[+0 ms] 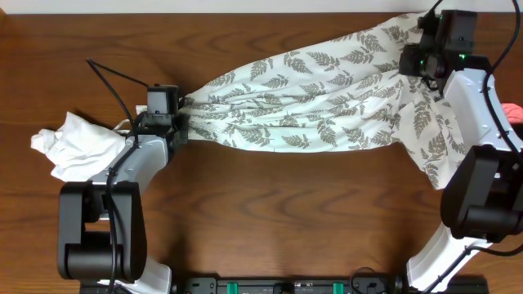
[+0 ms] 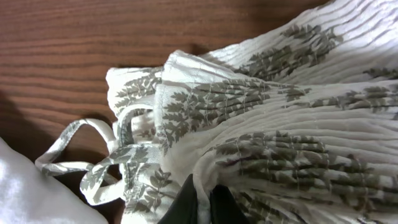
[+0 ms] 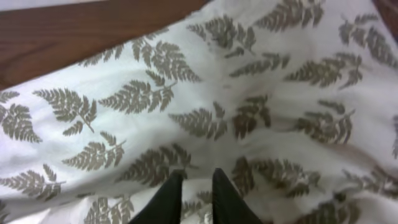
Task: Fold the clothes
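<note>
Far left on the counter [image 1: 286, 204] there's a plain white garment [image 1: 78, 143] lying in a crumpled heap, not held by anything. I'd guess it's light and floppy like the rest.

Just right of it, the left gripper [image 2: 202, 190] has its jaws closed on the gathered top end of the fern dress [image 1: 327, 98], right by the thin straps [image 2: 81, 149], which trail loose on the wood.

My read on handling: the dress is soft, thin and light, with no stiffness at all. It'll sag and bunch wherever it isn't supported, and a pinch on one layer could slip. The puckered, pleated band near the straps looks like the firmest bit to grab. Seams and hem corners should beat the middle of the cloth.

From there the dress runs across the counter to the far right corner, pulled into long creases between the two arms. Part of the skirt drops down beside the right arm.

Looks: cream-white, grey-green fern leaves printed all over, tight pleats at the top and smooth, wider cloth toward the right.

The right gripper [image 3: 198, 180] is up at that wide end. Its jaws are nearly together and look empty, held above the dress.
</note>
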Available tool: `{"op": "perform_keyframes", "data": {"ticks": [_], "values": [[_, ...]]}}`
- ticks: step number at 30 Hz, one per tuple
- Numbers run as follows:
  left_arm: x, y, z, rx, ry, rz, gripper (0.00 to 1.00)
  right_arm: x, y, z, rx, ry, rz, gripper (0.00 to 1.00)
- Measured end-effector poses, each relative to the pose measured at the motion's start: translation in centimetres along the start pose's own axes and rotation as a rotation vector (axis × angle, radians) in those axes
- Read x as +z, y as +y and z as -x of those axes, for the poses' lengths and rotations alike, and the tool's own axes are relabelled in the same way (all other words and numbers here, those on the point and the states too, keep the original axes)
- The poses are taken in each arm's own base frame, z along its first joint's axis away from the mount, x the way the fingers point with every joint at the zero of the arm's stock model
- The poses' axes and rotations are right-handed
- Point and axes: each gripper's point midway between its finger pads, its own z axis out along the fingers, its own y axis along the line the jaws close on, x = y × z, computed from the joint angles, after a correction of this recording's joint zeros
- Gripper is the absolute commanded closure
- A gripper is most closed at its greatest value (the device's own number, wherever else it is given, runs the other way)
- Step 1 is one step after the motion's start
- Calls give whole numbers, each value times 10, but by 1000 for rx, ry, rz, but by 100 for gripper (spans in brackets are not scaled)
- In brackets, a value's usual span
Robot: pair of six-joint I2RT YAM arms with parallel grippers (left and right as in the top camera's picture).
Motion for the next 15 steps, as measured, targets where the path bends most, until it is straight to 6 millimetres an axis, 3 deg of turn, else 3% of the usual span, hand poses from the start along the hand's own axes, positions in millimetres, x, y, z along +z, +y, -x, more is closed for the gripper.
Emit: {"op": "perform_keyframes", "data": {"ticks": [2, 3, 9, 12, 15], "values": [[0, 0, -1, 1, 4, 0, 94, 1, -1, -6, 7, 26, -3, 57], [0, 0, -2, 2, 7, 0, 94, 2, -2, -15, 17, 64, -8, 52], [0, 0, -7, 8, 29, -1, 94, -12, -17, -91, 182, 376, -40, 37], [0, 0, -7, 7, 27, -1, 94, -24, -27, -114, 221, 479, -49, 29], [0, 0, -7, 8, 27, -1, 94, -30, -32, -122, 199, 516, -46, 22]]}}
